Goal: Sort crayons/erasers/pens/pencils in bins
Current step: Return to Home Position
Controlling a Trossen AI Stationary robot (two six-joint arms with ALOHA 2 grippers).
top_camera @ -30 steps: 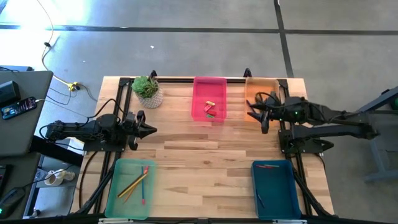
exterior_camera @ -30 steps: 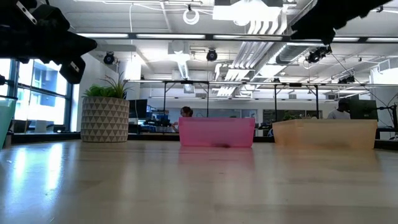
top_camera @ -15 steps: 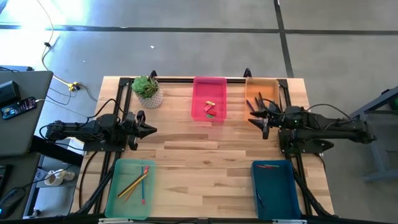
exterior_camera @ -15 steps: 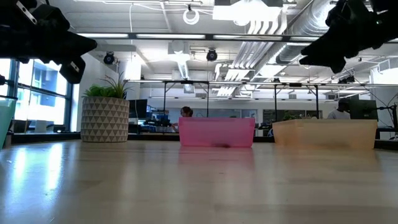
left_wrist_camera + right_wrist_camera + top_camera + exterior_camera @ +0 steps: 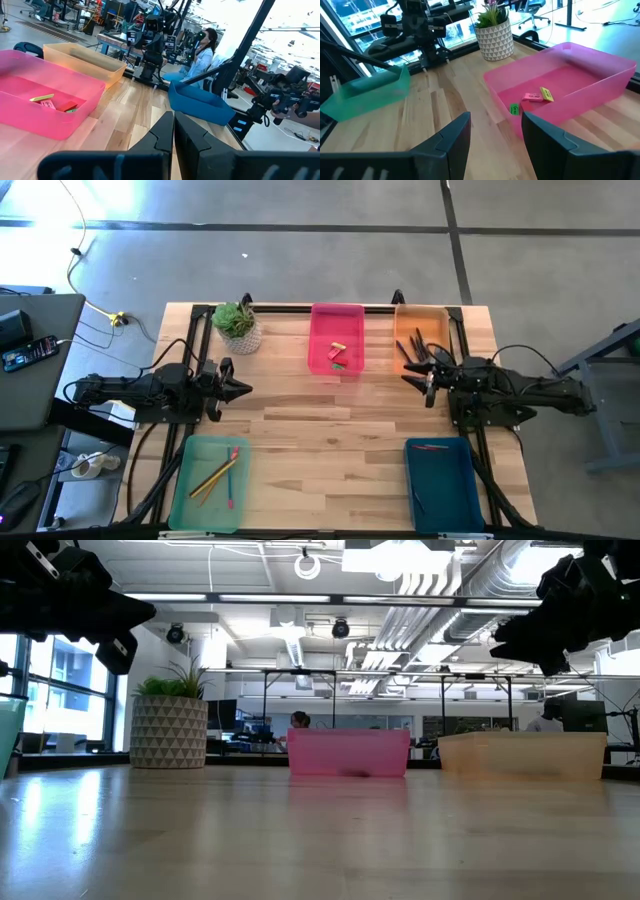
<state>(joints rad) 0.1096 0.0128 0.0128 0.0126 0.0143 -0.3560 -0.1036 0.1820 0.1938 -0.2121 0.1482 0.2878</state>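
My left gripper (image 5: 240, 388) hangs shut over the table's left side, touching nothing. Over the right side, by the near end of the orange bin (image 5: 422, 323), my right gripper (image 5: 412, 370) stands open and empty. That bin holds dark pens (image 5: 414, 340). The pink bin (image 5: 337, 340) holds erasers: yellow (image 5: 546, 94), pink (image 5: 532, 97) and green (image 5: 514, 108). Pencils (image 5: 214, 476) lie in the light green bin (image 5: 210, 470). In the teal bin (image 5: 445, 472) lie a red crayon (image 5: 430, 447) and a dark one (image 5: 419, 502).
A potted plant (image 5: 237, 326) stands at the far left of the table. The four bins sit near the corners and the far edge. Bare wood (image 5: 330, 430) lies between the two arms. People and desks show in the room beyond.
My right gripper has come down from high above the orange bin, and has barely moved sideways. Its fingers have stayed open. Nothing on the table has moved.
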